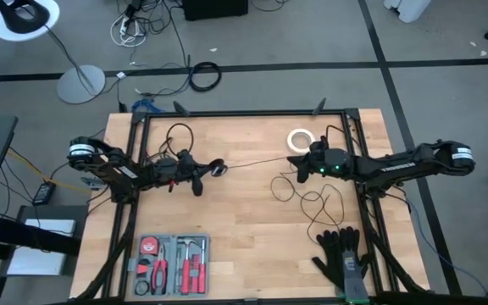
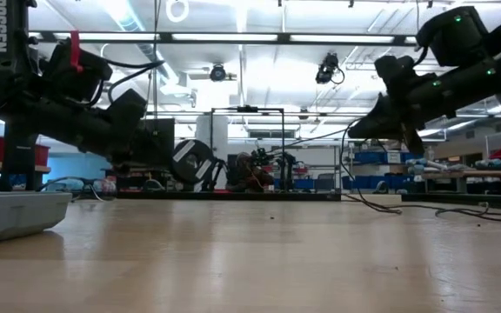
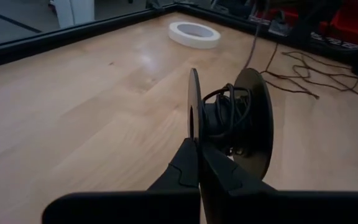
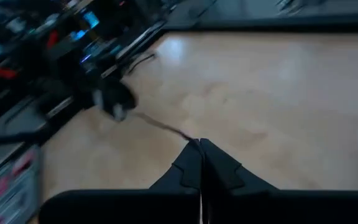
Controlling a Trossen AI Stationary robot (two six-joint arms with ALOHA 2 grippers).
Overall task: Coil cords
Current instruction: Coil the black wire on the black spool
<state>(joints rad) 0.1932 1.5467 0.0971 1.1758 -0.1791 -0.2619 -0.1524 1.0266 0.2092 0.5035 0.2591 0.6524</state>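
Note:
A small round black spool (image 3: 232, 118) with thin black cord wound between its two discs hangs in my left gripper (image 3: 197, 146), left of the table's middle (image 1: 219, 168). From it the cord (image 1: 257, 163) runs almost straight to my right gripper (image 1: 296, 163), which is shut on it. More of the cord lies in loose loops (image 1: 312, 203) on the table under and in front of the right gripper. In the low view the spool (image 2: 190, 161) is clear of the table top. My left gripper pinches the rim of one spool disc (image 3: 194, 134) between its two fingertips, coming nearly level from the table's left side. The spool is lifted clear, its discs on edge. My right gripper pinches the thin cord (image 4: 188, 135) at its fingertips, coming from the table's right. The cord leads off toward the spool, clear of the table.
A white tape ring (image 1: 300, 139) lies at the far right of the table, close to the right gripper. A tray of red-handled tools (image 1: 172, 264) sits at the near left and black gloves (image 1: 341, 258) at the near right. A black frame (image 1: 244, 113) borders the table.

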